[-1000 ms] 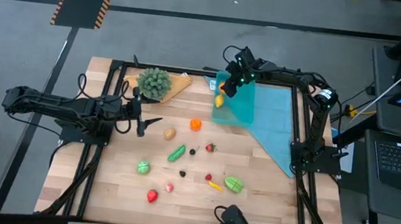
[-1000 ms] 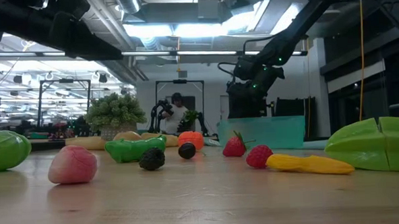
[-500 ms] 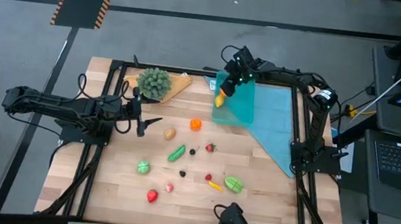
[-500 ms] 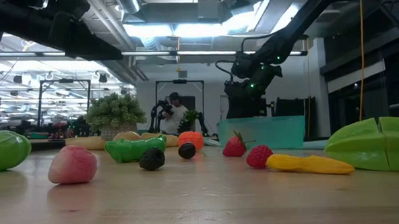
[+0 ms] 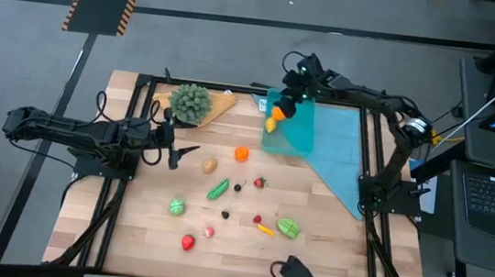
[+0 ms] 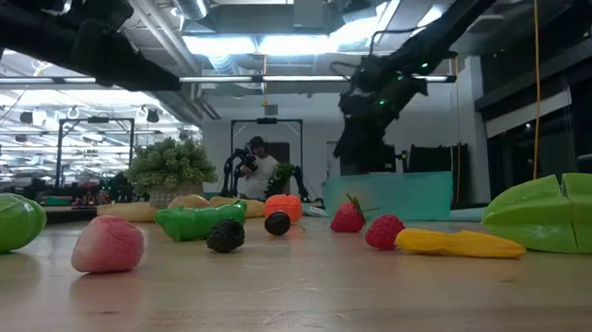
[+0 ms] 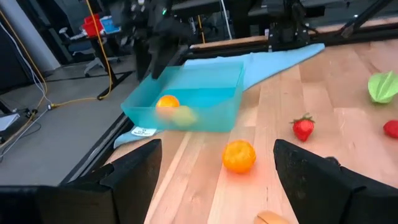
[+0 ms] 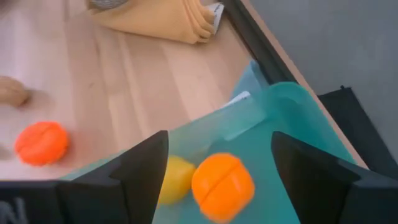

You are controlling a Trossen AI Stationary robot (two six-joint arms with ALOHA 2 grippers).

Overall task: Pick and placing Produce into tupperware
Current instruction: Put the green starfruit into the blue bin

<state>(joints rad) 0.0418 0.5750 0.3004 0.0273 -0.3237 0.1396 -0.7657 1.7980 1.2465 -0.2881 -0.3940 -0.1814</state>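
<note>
The teal tupperware (image 5: 293, 129) stands at the table's far right on a light-blue cloth; it also shows in the left wrist view (image 7: 186, 102). An orange piece (image 8: 222, 185) and a yellow piece (image 8: 174, 179) are inside it. My right gripper (image 8: 219, 138) is open above the box's left part (image 5: 291, 95), clear of the orange piece. My left gripper (image 5: 178, 155) is open and empty over the table's left part. Several produce pieces lie on the wood: an orange one (image 5: 241, 154), a tan one (image 5: 210, 165), a strawberry (image 5: 259, 182), a green pod (image 5: 217, 189).
A bushy green plant on a tan folded cloth stands at the far left. The light-blue cloth (image 5: 343, 153) runs along the right side. More pieces lie near the front: green (image 5: 177, 207), red (image 5: 188, 241), cut green (image 5: 288, 227).
My right gripper has risen over the box's left part and drawn a little toward the far edge. The orange piece, under the gripper before, now shows in the box beside the yellow one, clear of the fingers.
</note>
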